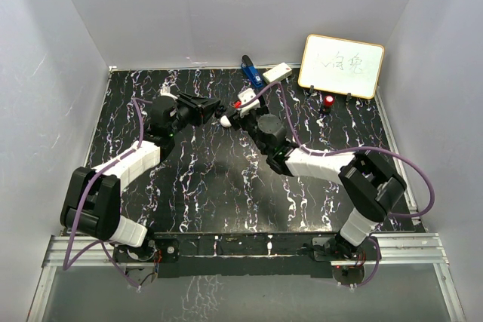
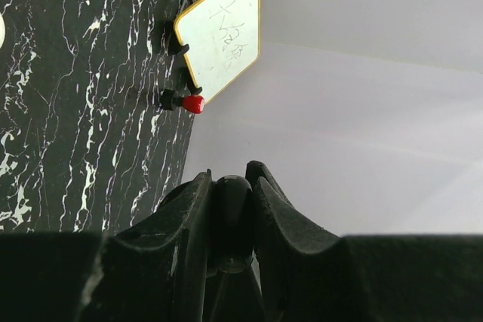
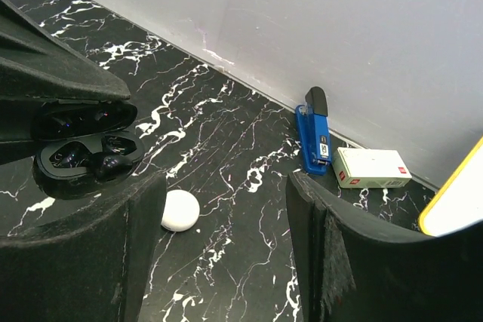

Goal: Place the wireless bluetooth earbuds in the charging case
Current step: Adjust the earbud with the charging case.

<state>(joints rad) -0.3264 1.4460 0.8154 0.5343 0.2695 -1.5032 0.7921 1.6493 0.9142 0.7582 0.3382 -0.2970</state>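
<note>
A black charging case [image 3: 84, 148] hangs open at the left of the right wrist view, with two dark earbuds [image 3: 102, 157] seated in its wells. Black fingers [image 3: 53, 65] of my left gripper [image 1: 213, 108] reach in over it. In the left wrist view my left gripper [image 2: 230, 180] is shut on a dark rounded body [image 2: 230, 213], which seems to be this case. A small round white puck [image 3: 179, 210] lies shut on the table just below it and shows in the top view [image 1: 225, 121]. My right gripper [image 3: 226, 224] is open and empty, beside the puck [image 1: 241, 117].
A blue stapler [image 3: 315, 132] and a cream box [image 3: 373, 167] lie by the back wall. A small whiteboard [image 1: 341, 65] stands at the back right with a red-capped piece [image 1: 329, 101] in front. A white and red part sits on my right gripper.
</note>
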